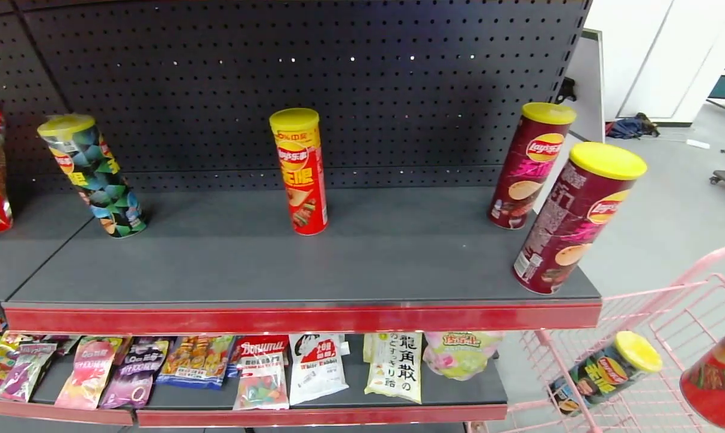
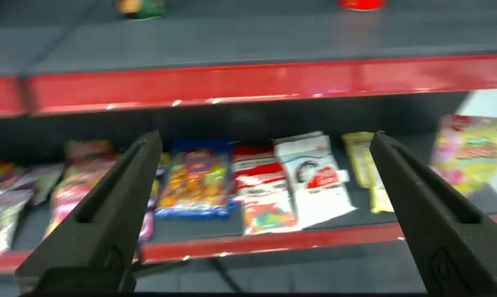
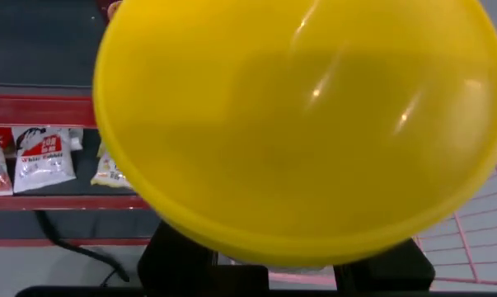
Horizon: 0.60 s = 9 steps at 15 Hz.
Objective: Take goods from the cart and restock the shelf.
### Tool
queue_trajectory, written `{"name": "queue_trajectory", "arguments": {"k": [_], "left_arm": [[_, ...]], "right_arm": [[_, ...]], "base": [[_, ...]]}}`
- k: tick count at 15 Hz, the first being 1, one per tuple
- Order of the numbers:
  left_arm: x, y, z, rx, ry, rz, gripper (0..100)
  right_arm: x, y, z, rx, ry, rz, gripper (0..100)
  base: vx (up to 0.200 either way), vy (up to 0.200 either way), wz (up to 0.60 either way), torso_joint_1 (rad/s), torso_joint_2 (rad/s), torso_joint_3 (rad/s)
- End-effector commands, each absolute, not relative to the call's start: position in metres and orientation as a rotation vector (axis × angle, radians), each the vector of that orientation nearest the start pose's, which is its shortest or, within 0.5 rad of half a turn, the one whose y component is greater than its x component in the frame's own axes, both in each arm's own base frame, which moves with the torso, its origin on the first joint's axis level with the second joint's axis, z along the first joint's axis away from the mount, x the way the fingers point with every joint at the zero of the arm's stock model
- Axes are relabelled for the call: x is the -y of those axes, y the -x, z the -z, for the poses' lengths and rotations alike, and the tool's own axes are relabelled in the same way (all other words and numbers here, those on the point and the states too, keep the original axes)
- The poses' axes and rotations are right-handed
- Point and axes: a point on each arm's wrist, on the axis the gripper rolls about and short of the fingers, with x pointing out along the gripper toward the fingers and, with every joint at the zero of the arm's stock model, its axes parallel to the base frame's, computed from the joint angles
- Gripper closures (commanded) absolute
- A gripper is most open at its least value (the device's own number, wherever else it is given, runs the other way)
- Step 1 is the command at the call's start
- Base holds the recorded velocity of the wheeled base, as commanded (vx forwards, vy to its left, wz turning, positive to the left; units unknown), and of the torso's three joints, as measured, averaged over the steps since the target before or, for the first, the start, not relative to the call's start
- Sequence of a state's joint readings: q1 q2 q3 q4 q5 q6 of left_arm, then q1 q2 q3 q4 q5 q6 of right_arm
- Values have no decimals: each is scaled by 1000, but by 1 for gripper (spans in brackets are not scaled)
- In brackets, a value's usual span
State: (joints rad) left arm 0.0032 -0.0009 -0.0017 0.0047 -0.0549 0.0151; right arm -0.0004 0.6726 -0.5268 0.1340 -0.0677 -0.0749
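Head: upper shelf [image 1: 302,264] has four upright chip cans: patterned can [image 1: 92,174] left, red can [image 1: 299,171] centre, two maroon cans [image 1: 531,165] [image 1: 579,216] at the right end. The pink cart [image 1: 687,300] holds a dark can [image 1: 606,373] lying down, with a second red can [image 1: 717,391] over the cart at the frame edge.

Left wrist: left pincer [image 2: 264,223] spread wide, holding nothing, facing the snack bags [image 2: 256,186] on the lower shelf.

Right wrist: yellow lid [image 3: 297,124] right up against the camera. Right pincer [image 3: 297,266] looks clamped on that can, contact mostly hidden under the lid.
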Motion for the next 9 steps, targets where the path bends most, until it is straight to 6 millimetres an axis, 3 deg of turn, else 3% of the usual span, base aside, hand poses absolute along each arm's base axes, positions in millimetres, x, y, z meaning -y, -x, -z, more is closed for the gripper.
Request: {"name": "queue_trajectory", "arguments": {"k": [1,3,9], "left_arm": [[1,23,-75,-3,-15,52,0],[1,23,-75,-3,-15,52,0],[1,23,-75,-3,-15,52,0]], "right_arm": [[2,-24,-200,-203,77,63,100],[1,-14,-192,-176,79,59,100],[1,-1,-179,-149,80,53,100]], "base": [[0,0,0,0,0,0],[0,0,0,0,0,0],[0,200,0,3,-1,3]]}}
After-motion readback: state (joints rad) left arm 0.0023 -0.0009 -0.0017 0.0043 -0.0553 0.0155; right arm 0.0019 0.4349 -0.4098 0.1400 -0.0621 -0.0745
